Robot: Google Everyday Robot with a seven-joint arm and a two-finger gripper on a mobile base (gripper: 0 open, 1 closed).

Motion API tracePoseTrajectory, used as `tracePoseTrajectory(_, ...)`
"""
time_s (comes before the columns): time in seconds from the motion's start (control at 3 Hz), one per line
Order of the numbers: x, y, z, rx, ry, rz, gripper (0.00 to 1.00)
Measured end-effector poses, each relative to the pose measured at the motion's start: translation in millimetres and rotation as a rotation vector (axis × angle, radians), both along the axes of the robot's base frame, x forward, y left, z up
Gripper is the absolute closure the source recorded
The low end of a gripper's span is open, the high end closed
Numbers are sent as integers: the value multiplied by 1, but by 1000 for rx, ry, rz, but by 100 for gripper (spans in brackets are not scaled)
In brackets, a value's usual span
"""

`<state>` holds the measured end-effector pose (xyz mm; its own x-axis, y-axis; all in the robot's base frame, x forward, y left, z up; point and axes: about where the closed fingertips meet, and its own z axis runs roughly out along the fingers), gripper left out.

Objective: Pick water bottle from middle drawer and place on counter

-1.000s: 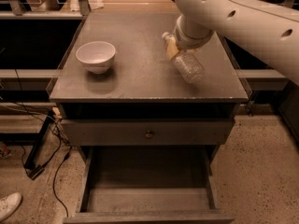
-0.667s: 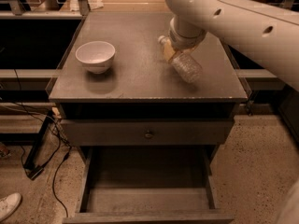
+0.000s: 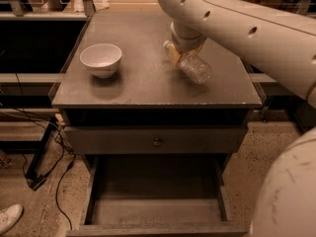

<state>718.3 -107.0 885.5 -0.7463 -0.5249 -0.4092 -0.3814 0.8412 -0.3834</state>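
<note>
The robot's big white arm (image 3: 237, 26) reaches in from the right, over the back part of the counter (image 3: 143, 80). At its end, the gripper (image 3: 178, 57) is low over the counter, a bit right of the middle. Its jaws are closed on one end of the water bottle (image 3: 196, 69). The bottle is see-through and bumpy. It tilts down and to the right from the jaws, with its far end very near the grey top. I cannot tell if that end touches the counter. The cap end pokes out to the upper left of the jaws.

A white bowl (image 3: 101, 59) stands on the left side of the counter, well apart from the bottle.

Under the counter there is a shut drawer front (image 3: 113, 141) with a small round knob (image 3: 157, 142). Below it the middle drawer (image 3: 155, 212) is pulled out toward the camera, and its flat floor shows.

On the floor at the left are black cables (image 3: 55, 168) and a white shoe (image 3: 9, 216).
</note>
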Motion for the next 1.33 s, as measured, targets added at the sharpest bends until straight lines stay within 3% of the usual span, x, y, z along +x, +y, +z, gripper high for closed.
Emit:
tracePoseTrajectory(0.67, 4, 21, -17, -121, 7, 68, 100)
tracePoseTrajectory(1.0, 4, 26, -22, -148, 9, 84, 96)
tracePoseTrajectory(1.33, 4, 26, -22, -148, 9, 84, 73)
